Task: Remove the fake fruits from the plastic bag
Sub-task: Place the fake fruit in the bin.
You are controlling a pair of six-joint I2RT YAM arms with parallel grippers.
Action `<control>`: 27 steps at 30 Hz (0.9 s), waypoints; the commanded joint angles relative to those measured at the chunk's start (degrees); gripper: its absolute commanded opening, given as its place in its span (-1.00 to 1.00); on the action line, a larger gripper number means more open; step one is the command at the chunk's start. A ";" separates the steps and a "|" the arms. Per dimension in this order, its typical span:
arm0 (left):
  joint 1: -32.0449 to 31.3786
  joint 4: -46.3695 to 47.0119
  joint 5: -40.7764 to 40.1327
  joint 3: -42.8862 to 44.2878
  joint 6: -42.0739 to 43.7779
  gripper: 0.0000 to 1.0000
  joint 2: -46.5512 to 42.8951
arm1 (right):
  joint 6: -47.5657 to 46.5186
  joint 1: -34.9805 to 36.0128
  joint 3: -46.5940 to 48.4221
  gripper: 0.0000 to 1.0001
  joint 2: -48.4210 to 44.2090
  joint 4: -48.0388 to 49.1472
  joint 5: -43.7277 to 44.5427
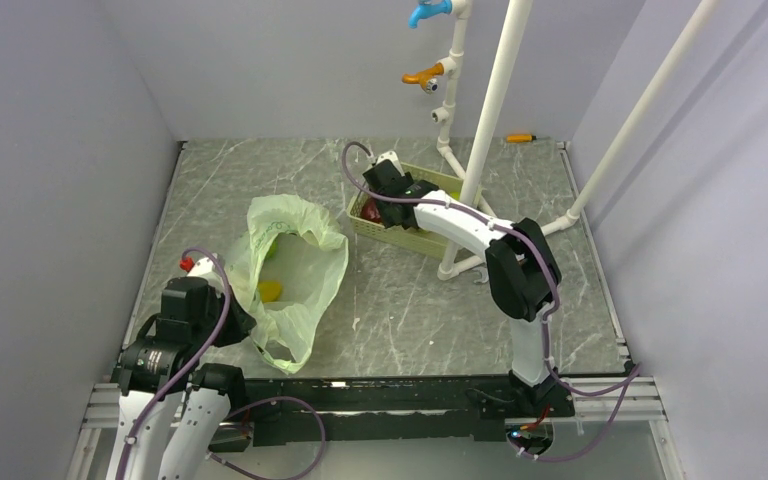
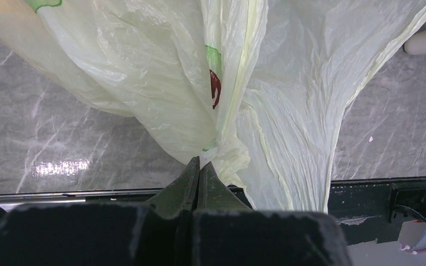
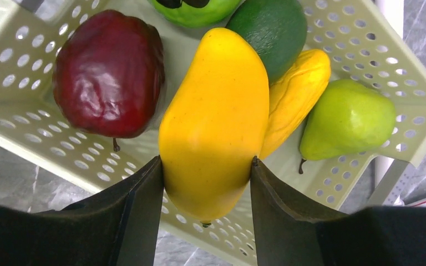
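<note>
- Pinching a gathered fold of the plastic bag (image 2: 288, 111) at the near edge, the left tool (image 2: 199, 166) has its jaws pressed together on the thin film. It appears to act as an anchor, keeping the bag from sliding and its mouth raised for the other arm.
- The bag sprawls left of centre on the surface (image 1: 410, 310). A small yellow fruit (image 1: 272, 290) shows inside the open mouth, so the emptying looks unfinished.
- Farther back, the right tool (image 3: 205, 163) is set about half-wide, its two jaws bearing on either flank of a yellow oblong fruit (image 3: 213, 111). It holds the fruit just above the perforated tray (image 3: 366, 39), which is evidently the drop-off.
- In the tray lie a maroon fruit (image 3: 108, 72), a second yellow fruit (image 3: 297, 94), a green pear-shaped fruit (image 3: 346, 119) and a green ball (image 3: 194, 8). A dark green oval fruit (image 3: 274, 27) lies among them. All are packed close, leaving a gap beneath the held one.
- The surface is grey, white-veined stone pattern with a dull sheen.
- Plain lilac walls close in three sides. A white pipe frame (image 1: 490, 110) with blue and orange fittings rises beside the tray.
</note>
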 commanded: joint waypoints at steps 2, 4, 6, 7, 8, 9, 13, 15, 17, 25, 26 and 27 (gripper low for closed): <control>0.02 0.97 -0.19 0.06 0.22 -1.00 0.35 | -0.06 -1.08 2.34 -0.90 1.88 -0.78 -3.42; 0.08 0.91 -0.14 0.06 0.26 -1.00 0.61 | -0.09 -1.04 1.90 -0.77 1.72 -0.39 -6.32; 0.06 0.74 -0.15 0.10 0.14 -1.00 0.81 | 0.30 -1.06 1.22 -0.64 1.46 -0.01 -7.94; -0.01 0.70 -0.13 0.14 0.09 -1.00 0.82 | 0.48 -1.05 0.96 -0.55 1.41 0.09 -8.10; -0.03 0.72 -0.13 0.15 0.08 -1.00 0.71 | 0.58 -1.07 0.61 -0.46 1.32 0.08 -8.05; 0.03 0.85 -0.13 0.07 0.13 -1.00 0.59 | 0.37 -1.04 0.41 -0.34 1.28 0.13 -7.93; -0.01 0.83 -0.02 0.09 0.17 -1.00 1.10 | -0.75 -1.03 1.64 0.14 0.83 -1.13 -5.90; 0.05 0.86 0.00 0.05 0.28 -1.00 1.17 | -0.80 -1.00 1.92 0.32 -0.16 -1.28 -5.97; 0.05 0.98 0.02 0.06 0.39 -1.00 1.08 | -1.21 -0.50 1.75 0.42 -1.83 -0.47 -7.46; 0.01 1.01 0.15 0.01 0.34 -1.00 0.66 | -2.32 4.77 3.19 0.59 -8.25 -0.86 -3.80; -0.02 1.02 0.26 0.05 0.35 -1.00 0.72 | -2.64 6.33 2.90 0.60 -9.67 -0.05 -4.26; 0.01 0.95 0.30 0.06 0.36 -1.00 0.83 | -3.18 7.99 2.32 0.60 -11.22 1.24 -4.97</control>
